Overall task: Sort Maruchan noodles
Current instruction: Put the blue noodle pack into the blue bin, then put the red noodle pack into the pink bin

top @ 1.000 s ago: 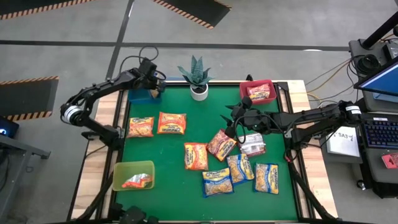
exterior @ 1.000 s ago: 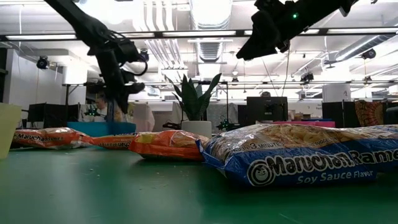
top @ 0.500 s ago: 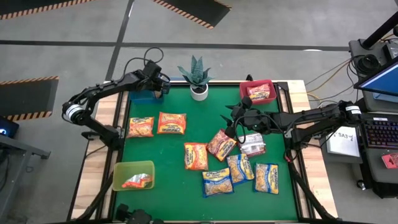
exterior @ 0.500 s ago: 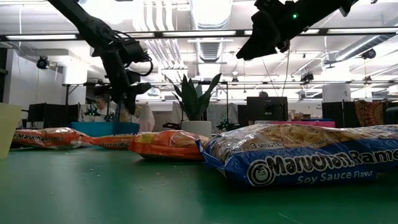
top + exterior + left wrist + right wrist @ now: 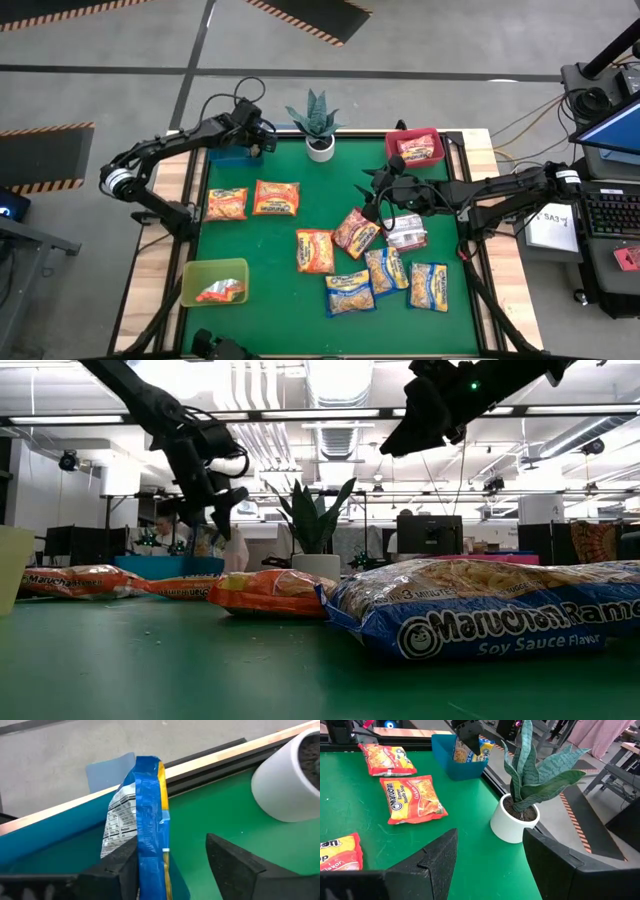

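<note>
My left claw (image 5: 170, 862) hangs open at the surface's far left corner, holding nothing. The blue-edged noodle packet (image 5: 142, 815) stands on edge in the blue bin (image 5: 232, 153); brushing it could tip it out. My right claw (image 5: 372, 203) waits open mid-surface, empty.

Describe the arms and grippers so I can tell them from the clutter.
Both arms are dark and jointed. The left arm has a pale band near its base and black cable loops by its wrist. The right gripper and the left gripper have matte black, angular, wedge-shaped fingers.
</note>
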You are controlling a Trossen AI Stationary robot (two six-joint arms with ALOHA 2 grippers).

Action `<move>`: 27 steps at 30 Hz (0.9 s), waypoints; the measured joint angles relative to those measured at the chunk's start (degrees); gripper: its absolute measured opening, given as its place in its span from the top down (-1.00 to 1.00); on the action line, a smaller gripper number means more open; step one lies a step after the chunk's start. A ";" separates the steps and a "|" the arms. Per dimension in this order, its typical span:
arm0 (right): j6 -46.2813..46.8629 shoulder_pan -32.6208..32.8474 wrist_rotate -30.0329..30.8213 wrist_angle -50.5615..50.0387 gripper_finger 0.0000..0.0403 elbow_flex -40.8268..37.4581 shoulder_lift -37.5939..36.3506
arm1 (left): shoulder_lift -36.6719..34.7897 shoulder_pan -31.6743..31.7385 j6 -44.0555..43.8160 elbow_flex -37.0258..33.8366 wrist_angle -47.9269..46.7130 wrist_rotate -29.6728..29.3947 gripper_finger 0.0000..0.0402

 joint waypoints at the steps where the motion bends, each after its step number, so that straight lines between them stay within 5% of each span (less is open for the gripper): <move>1: 0.00 0.00 0.00 0.02 -0.07 0.00 0.00 | -0.28 -0.01 0.14 0.00 -0.02 0.01 0.01; 11: 1.25 0.00 -0.07 -0.01 -0.07 0.00 0.00 | -11.39 -3.47 10.23 -0.39 -2.13 0.19 -0.07; 27: 16.21 0.07 -8.81 4.19 -0.07 -5.93 0.01 | -31.54 -33.45 18.76 -17.80 11.64 1.65 -0.03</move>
